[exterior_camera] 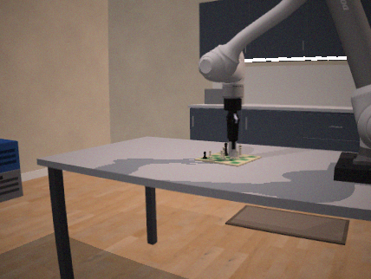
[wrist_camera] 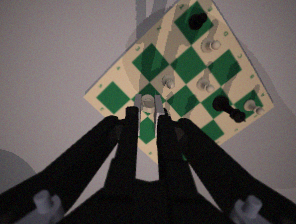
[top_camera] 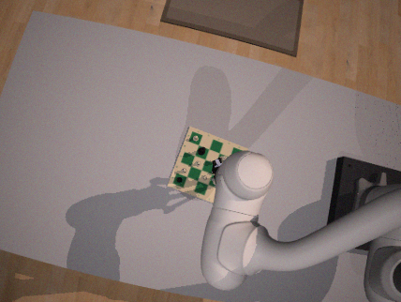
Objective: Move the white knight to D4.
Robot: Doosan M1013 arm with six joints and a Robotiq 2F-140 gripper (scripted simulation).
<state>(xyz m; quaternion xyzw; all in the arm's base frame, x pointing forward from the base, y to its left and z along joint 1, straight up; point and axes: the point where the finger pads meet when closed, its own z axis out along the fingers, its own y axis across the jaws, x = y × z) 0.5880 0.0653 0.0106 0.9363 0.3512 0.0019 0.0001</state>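
Note:
A small green and cream chessboard (wrist_camera: 182, 75) lies on the grey table; it also shows in the overhead view (top_camera: 203, 164) and the side view (exterior_camera: 228, 158). My gripper (wrist_camera: 147, 103) reaches straight down over the board and is shut on a white piece (wrist_camera: 147, 100), the white knight, near the board's edge. In the side view the gripper (exterior_camera: 232, 147) stands just above the board. Other white pieces (wrist_camera: 168, 80) (wrist_camera: 205, 85) (wrist_camera: 213, 46) and two black pieces (wrist_camera: 196, 21) (wrist_camera: 226, 107) stand upright on their squares. The arm hides part of the board in the overhead view.
The robot base (top_camera: 361, 192) is mounted at the table's right edge. A floor mat (top_camera: 234, 21) lies beyond the table. A blue box (exterior_camera: 9, 173) stands on a grey box at the far left in the side view.

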